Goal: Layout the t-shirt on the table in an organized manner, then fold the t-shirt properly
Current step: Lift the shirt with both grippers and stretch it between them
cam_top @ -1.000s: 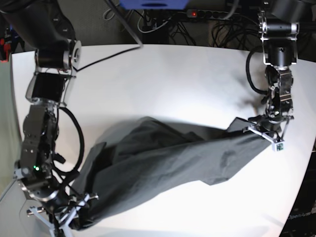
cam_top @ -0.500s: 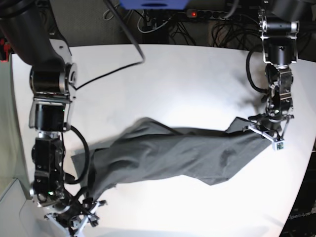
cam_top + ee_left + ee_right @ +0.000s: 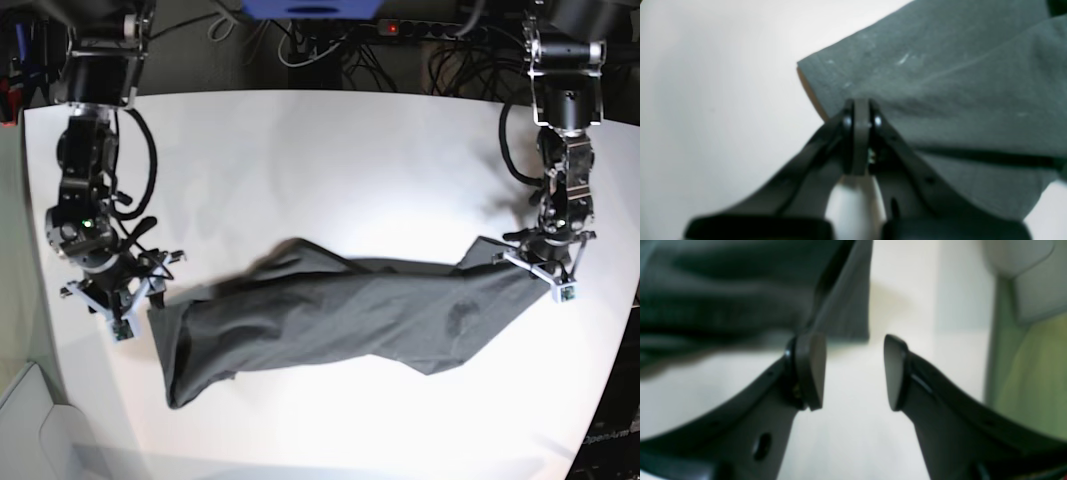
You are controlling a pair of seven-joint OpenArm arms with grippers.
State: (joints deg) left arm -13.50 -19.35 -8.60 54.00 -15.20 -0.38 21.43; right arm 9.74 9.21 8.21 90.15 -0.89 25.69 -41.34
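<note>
Pinching the t-shirt at 3 o'clock, left gripper is clamped; right gripper, at 9, gapes empty.

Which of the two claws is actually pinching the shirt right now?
The left gripper, on the base view's right: its jaws are shut on the t-shirt. The right gripper stands open beside the other end, holding nothing.

Right end effector released t-shirt, moved aside and down, cloth now flatter
</note>
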